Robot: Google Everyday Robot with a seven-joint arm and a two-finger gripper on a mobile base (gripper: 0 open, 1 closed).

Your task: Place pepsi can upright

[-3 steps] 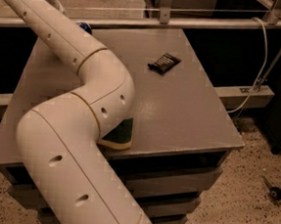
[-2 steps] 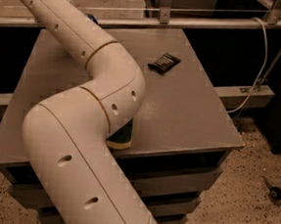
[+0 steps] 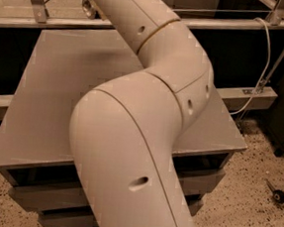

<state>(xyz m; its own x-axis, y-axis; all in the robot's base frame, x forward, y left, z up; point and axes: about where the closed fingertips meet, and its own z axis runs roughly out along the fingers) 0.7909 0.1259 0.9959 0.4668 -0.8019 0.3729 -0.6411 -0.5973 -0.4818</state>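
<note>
My white arm fills the middle of the camera view, rising from the bottom and bending up and left out of the top edge. The gripper is mostly hidden behind the arm near the top of the frame. The pepsi can partly shows; it is held in the gripper. The grey table lies under and behind the arm, with its left half bare.
A metal rail runs behind the table. A white cable hangs at the right by a ledge. Speckled floor lies to the right, with a caster wheel at the edge. Shelves sit under the table.
The arm has swung right and now covers the table's middle and right. The dark snack wrapper and green sponge seen before are hidden behind it.
</note>
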